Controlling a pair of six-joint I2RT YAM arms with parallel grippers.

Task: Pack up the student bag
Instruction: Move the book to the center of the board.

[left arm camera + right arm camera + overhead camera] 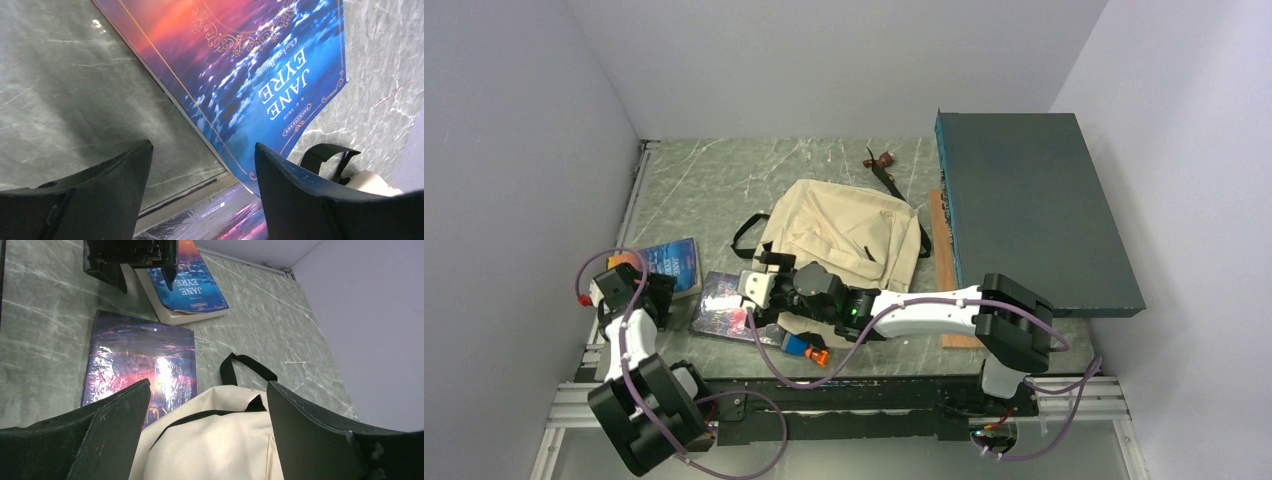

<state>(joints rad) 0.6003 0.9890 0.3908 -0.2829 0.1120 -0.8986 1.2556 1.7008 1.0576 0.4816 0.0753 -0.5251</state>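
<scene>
The student bag (844, 235), beige canvas with black straps, lies flat in the middle of the table. In the right wrist view its zip opening (210, 412) faces me. My right gripper (207, 390) hovers open over the bag's near-left end (759, 278), with nothing between its fingers. A blue "Jane Eyre" book (240, 65) lies at the left (669, 262). My left gripper (202, 150) stands open just above its near corner, holding nothing. A purple book (724, 305) lies between the blue book and the bag (135, 360).
A big dark teal flat box (1034, 210) fills the right side, with a wooden strip (942, 250) along its left edge. A small orange and blue object (804, 347) lies under the right forearm. Walls close in on the left, back and right.
</scene>
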